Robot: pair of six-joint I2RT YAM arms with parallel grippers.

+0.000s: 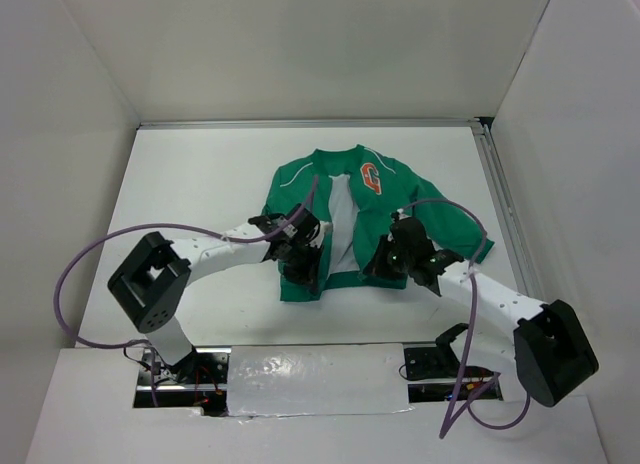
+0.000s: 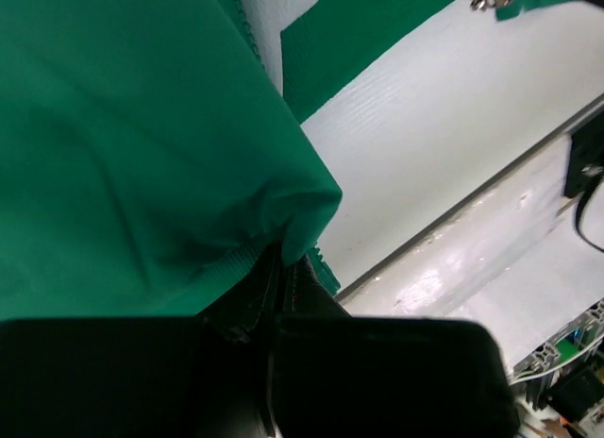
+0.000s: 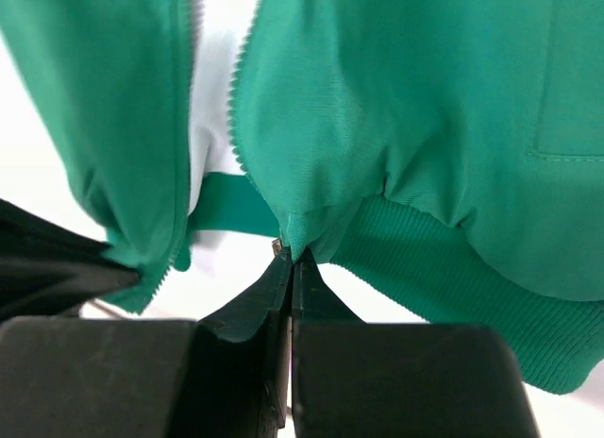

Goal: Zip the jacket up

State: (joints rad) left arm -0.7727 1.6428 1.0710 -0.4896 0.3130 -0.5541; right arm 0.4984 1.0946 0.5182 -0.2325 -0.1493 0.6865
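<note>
While the small green long-sleeved zip jacket [image 1: 295, 184] is lying front-up near the middle of the white counter [image 1: 200, 184], its front is being left unzipped. The white lining [image 1: 342, 219] is being exposed between the two front panels, and the orange "G" chest patch [image 1: 371, 177] is being shown on the panel toward the right arm's side.

Only the sleeve on the right arm's side is being spread outward, and the collar is being pointed at the far wall.

The left tool [image 1: 305, 269] is being kept clenched on the bottom corner of the panel on its own side. In the left wrist view the green cloth [image 2: 142, 126] is being bunched and drawn into the shut black tips of that tool [image 2: 283, 273], just above the counter surface [image 2: 425, 155].

The right tool [image 1: 385, 264] is likewise being pressed shut on the jacket. In the right wrist view its tips [image 3: 293, 254] are being closed on the lower end of the opposite panel [image 3: 396, 98], right where the row of zip teeth [image 3: 238, 126] is meeting the ribbed hem [image 3: 444, 268]. The cloth there is being gathered into small folds above the pinch. The two panels are being held near each other at the hem but apart, with lining being seen between them.
</note>
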